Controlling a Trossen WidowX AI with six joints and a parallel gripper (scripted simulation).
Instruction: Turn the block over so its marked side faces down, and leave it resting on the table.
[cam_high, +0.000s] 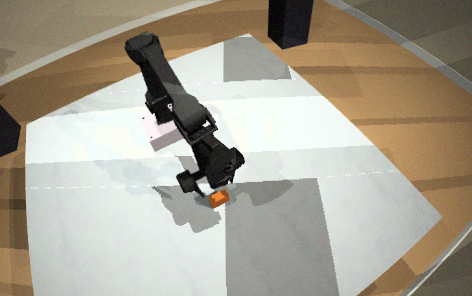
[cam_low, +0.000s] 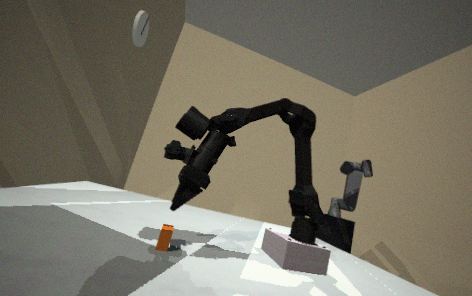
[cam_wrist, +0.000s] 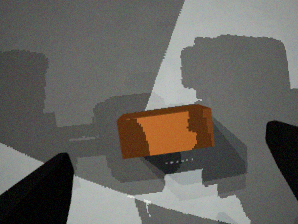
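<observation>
Walls (cam_low: 260, 85): tan, meeting at a corner.
Clock (cam_low: 140, 28): round, high on the wall.
Ceiling (cam_low: 320, 35): grey.
Floor (cam_high: 400, 100): brown wood.
Bench (cam_high: 310, 130): pale, grey-patched, shadowed.

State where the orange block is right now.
The orange block stands on the table, below the open gripper and apart from it, left of the arm's base in the exterior view.

Orange block (cam_high: 218, 198) on a white-and-grey patched table (cam_high: 350, 165) (black arm (cam_low: 300, 150), pale pinkish base (cam_low: 295, 252)).
</observation>
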